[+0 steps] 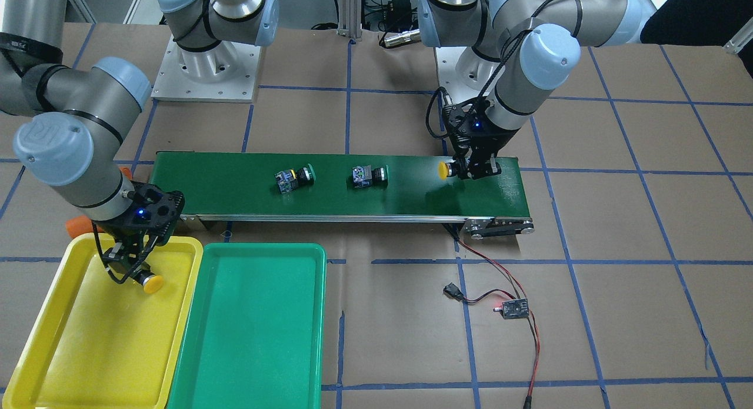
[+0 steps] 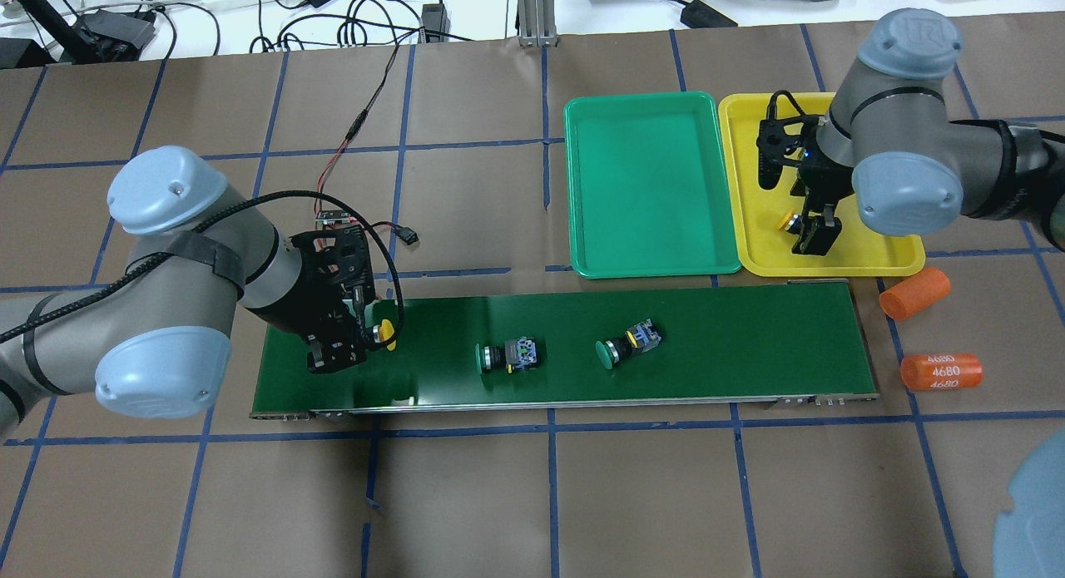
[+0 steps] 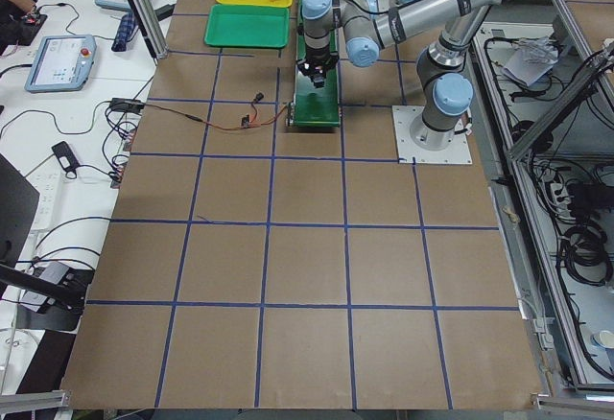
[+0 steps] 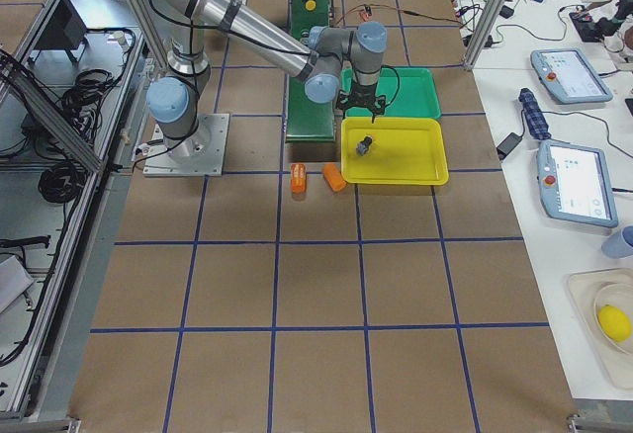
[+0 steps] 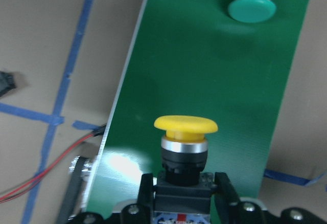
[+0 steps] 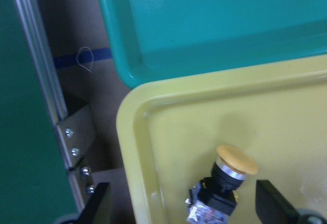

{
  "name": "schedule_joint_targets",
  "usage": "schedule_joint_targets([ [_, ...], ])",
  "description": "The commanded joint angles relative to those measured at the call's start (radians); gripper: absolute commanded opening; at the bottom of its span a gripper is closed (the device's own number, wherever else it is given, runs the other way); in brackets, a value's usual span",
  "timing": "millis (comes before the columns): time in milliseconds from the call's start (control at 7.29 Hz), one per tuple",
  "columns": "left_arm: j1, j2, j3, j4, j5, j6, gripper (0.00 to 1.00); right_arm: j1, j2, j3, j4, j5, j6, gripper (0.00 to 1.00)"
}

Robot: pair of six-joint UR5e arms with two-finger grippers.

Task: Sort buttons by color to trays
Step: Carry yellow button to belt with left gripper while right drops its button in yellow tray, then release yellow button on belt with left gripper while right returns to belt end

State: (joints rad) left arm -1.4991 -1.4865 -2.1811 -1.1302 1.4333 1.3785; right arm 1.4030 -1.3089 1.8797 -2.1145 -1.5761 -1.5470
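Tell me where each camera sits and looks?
Front: across the table, faces the robot; both arms.
Overhead: above the table, looks down on belt and green tray; both arms.
Left side: table's left end; left arm nearest.
Right side: table's right end; right arm nearest.
Left wrist: over the belt; left gripper clamps a yellow button.
Right wrist: over yellow tray; right gripper open.
Front and overhead share two green buttons.

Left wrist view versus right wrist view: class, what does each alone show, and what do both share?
Only the left wrist: left fingers gripping the held yellow button, and a green button. Only the right wrist: the green tray, the yellow tray, and right fingers spread around a loose yellow button. Both: the belt, one yellow button each.
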Motion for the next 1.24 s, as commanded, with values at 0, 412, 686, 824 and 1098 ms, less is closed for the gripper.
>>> schedule_joint_targets([
  [0, 0.0, 0.015, -0.028, 0.026, -0.005, -0.08, 1.0, 0.069, -0.114, 0.118, 0.057, 0.062, 0.001, 1.0],
  [412, 0.017, -0.05, 0.1, -0.028, -0.002, -0.171, 1.0, 0.204, -0.207, 0.2, 0.056, -0.027, -0.03, 1.0],
  [686, 0.017, -0.118, 0.249, -0.117, -0.002, -0.174, 1.0, 0.249, -0.193, 0.205, 0.056, -0.047, -0.053, 1.0],
  [824, 0.016, -0.147, 0.309, -0.17, -0.004, -0.179, 1.0, 0.249, -0.19, 0.202, 0.054, -0.053, -0.07, 1.0],
  [1098, 0.016, -0.172, 0.41, -0.255, -0.002, -0.316, 1.0, 0.249, -0.165, 0.242, 0.039, -0.036, -0.007, 1.0],
])
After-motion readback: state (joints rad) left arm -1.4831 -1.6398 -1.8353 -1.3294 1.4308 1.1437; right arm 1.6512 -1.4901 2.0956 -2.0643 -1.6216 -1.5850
